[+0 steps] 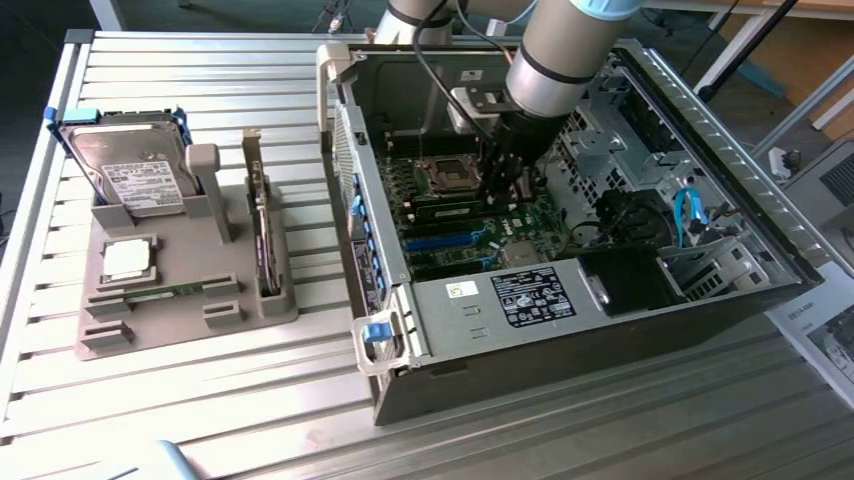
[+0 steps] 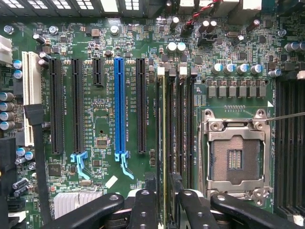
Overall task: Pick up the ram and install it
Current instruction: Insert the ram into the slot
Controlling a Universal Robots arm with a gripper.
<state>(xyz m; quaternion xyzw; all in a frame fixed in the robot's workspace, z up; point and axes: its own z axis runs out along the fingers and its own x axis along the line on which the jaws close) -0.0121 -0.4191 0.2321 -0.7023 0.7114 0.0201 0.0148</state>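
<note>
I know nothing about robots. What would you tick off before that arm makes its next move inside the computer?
1. The gripper sits over the memory slots, beside the processor socket: ok.
2. The ram runs along a slot, not across it: ok.
3. The ram is pressed fully home: cannot tell.
4. The white clip at the slot's end is open: cannot tell.
5. The memory slots next to the ram are bare: ok.
</note>
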